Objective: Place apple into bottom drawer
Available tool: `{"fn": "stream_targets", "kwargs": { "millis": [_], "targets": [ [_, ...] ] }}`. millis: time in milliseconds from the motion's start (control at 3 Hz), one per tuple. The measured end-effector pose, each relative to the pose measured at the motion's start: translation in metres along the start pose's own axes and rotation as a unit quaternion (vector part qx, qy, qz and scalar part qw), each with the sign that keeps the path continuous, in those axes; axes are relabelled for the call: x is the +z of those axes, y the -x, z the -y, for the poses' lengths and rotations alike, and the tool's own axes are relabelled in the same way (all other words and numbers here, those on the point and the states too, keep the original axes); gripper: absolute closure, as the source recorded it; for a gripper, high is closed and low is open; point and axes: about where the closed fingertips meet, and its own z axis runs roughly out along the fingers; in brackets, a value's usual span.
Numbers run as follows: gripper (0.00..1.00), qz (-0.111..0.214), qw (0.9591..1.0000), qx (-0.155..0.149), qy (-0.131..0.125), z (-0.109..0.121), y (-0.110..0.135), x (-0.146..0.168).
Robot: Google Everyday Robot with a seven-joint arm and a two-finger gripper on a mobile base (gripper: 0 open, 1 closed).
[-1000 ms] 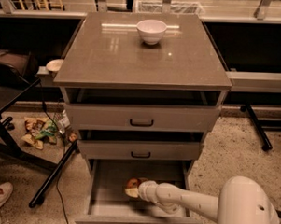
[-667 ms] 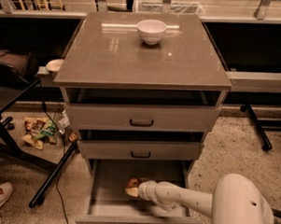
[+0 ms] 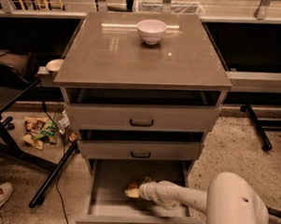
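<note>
1. The bottom drawer point(image 3: 104, 183) stands pulled out under the near edge of the tabletop point(image 3: 133, 62), further out than the two shallower drawers point(image 3: 141, 118) above it. The arm point(image 3: 188, 200) reaches into it from the near right corner side.
2. The gripper point(image 3: 139, 191) is low inside the drawer, roughly under the middle of the near edge. The apple point(image 3: 132, 192) shows at its tip, to its left. The gripper is not clamped on the apple but already spread away from it; I cannot tell whether the apple rests on the drawer floor.
3. The step in hand looks like the release, so the task seems close to done. The apple should have been touching the floor before it was let go, because a round fruit dropped from any height will roll.
4. It is best to pause to see that the apple sits quiet.
5. The gripper should draw back toward the near right corner and upward, clear of the drawer's front wall and the middle drawer's overhang, and should not sweep left into the apple.
6. The white bowl point(image 3: 151, 31), near the middle of the far edge, is well out of the way and needs no attention.
</note>
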Motion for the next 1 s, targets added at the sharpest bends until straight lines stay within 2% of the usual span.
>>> {"fn": "stream_targets", "kwargs": {
  "millis": [333, 667, 1000],
  "targets": [
    [0.0, 0.0, 1.0, 0.0, 0.0, 0.0, 0.0, 0.0],
    [0.0, 0.013, 0.9998, 0.01, -0.013, 0.014, 0.004, -0.026],
    [0.0, 0.039, 0.9987, 0.024, -0.022, 0.028, 0.013, -0.07]
  ]
}}
